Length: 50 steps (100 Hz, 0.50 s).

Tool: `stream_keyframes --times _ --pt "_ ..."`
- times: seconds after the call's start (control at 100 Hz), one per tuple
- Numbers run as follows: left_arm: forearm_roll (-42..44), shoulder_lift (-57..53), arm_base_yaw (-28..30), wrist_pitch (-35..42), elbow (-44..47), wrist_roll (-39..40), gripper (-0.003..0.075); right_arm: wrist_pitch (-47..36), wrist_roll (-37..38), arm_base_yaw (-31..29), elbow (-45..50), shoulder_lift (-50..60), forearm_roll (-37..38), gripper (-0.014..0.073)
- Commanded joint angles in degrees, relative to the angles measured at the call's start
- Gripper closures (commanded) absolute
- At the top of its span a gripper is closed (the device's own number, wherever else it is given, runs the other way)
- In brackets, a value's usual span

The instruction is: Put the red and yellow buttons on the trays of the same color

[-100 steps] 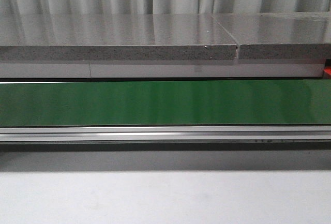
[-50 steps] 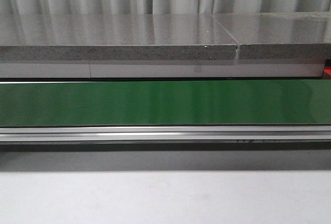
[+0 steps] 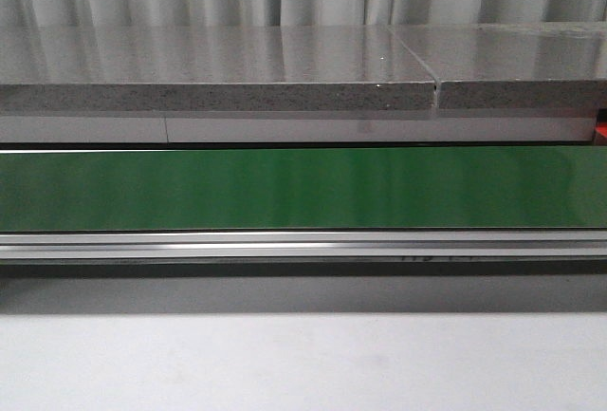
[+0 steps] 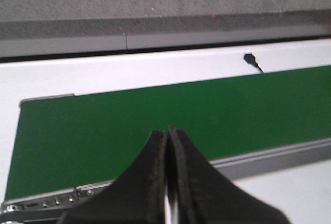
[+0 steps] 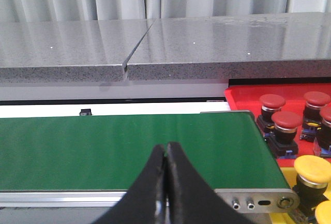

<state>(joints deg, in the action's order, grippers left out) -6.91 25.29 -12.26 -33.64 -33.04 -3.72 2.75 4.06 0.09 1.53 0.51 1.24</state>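
Red buttons (image 5: 286, 121) on red tray (image 5: 243, 95), yellow buttons (image 5: 312, 171) on yellow tray (image 5: 294, 214), beyond green conveyor belt's (image 5: 124, 144) end, nearest right end effector (image 5: 166, 154); both end effectors closed, empty, left end effector (image 4: 168, 141) farther.

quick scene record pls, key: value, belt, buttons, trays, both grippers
belt: green conveyor belt, nothing on it in any view
red buttons: four red buttons on the red tray, past the belt's end
yellow buttons: two yellow buttons on the yellow tray, partly cut off
left gripper: shut, empty, over belt
right gripper: shut, empty, over belt
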Motion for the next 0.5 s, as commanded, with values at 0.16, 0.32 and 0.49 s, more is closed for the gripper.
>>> stream_keyframes --times 0.16,0.32,0.49 --pt "2.43 -6.62 4.85 22.11 11.04 0.16 0.0741 -4.76 0.08 -0.33 -0.84 0.71 0.36 0.07" --pt "2.9 -11.42 6.73 25.98 17.53 0.16 0.0741 -4.76 0.08 -0.33 -0.84 0.71 0.36 0.07" --pt "2.9 -16.08 7.01 31.2 24.74 0.27 0.0741 -4.76 0.08 -0.33 -0.84 0.71 0.36 0.07"
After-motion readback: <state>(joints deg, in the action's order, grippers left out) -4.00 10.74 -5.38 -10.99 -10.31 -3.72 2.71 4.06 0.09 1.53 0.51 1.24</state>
